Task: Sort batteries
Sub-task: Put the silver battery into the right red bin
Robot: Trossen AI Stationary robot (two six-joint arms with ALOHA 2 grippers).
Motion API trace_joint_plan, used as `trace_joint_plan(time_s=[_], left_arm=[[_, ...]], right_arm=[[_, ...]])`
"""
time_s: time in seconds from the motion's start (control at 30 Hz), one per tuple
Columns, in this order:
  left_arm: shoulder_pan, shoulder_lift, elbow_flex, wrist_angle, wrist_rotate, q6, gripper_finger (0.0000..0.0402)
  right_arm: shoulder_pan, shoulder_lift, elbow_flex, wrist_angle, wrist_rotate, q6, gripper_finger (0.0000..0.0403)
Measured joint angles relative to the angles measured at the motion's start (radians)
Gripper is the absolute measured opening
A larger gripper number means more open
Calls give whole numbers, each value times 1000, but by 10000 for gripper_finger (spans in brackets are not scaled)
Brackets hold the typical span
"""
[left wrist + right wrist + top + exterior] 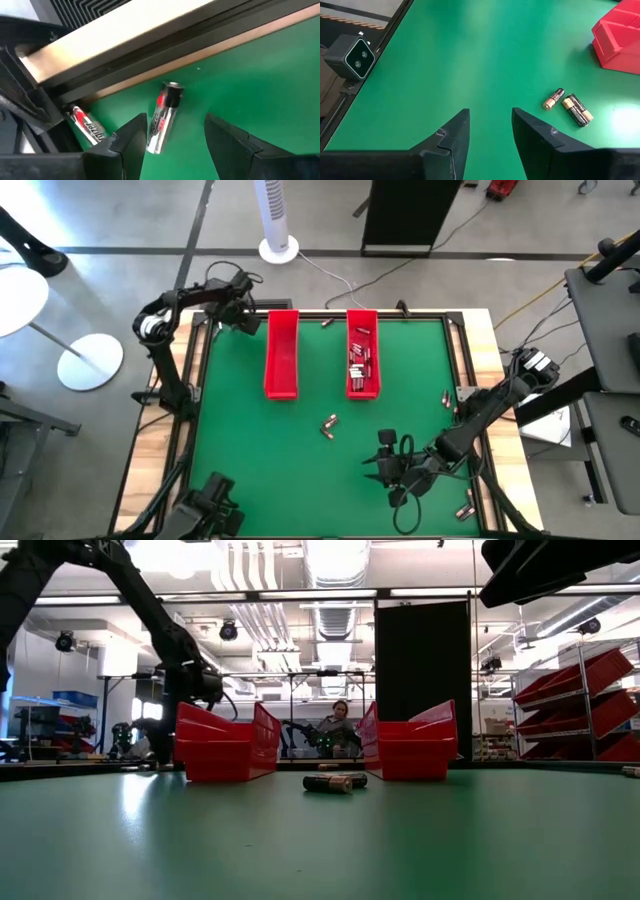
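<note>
My left gripper [175, 132] is open at the far left corner of the green mat [260, 450], pointing down. A silver and red battery [163, 121] lies on the mat between its fingers, close to one of them. A second such battery [88, 125] lies by the mat's border. My right gripper [490, 127] hovers open over the near right of the mat, with nothing between its fingers. Ahead of it lie three dark, copper-tipped batteries [553, 98] [577, 109]. The right red tray [362, 356] holds several batteries.
The left red tray [282, 356] stands beside the right one at the far middle. Loose batteries [447, 398] lie by the mat's right edge and near its far edge [327, 322]. A small camera [354, 56] sits at the mat's border. A person [340, 726] sits beyond the table.
</note>
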Motion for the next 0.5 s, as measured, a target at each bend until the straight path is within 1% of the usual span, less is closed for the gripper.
trace_joint_plan(time_s=[0.13, 0.3, 0.5], left_arm=[[3, 29, 18, -8, 1, 15, 180], [3, 48, 37, -24, 7, 27, 176], [2, 47, 44, -48, 10, 52, 136]], right_arm=[[0, 0, 0, 0, 0, 0, 141], [0, 0, 0, -10, 0, -4, 131], [0, 0, 0, -27, 0, -7, 116]])
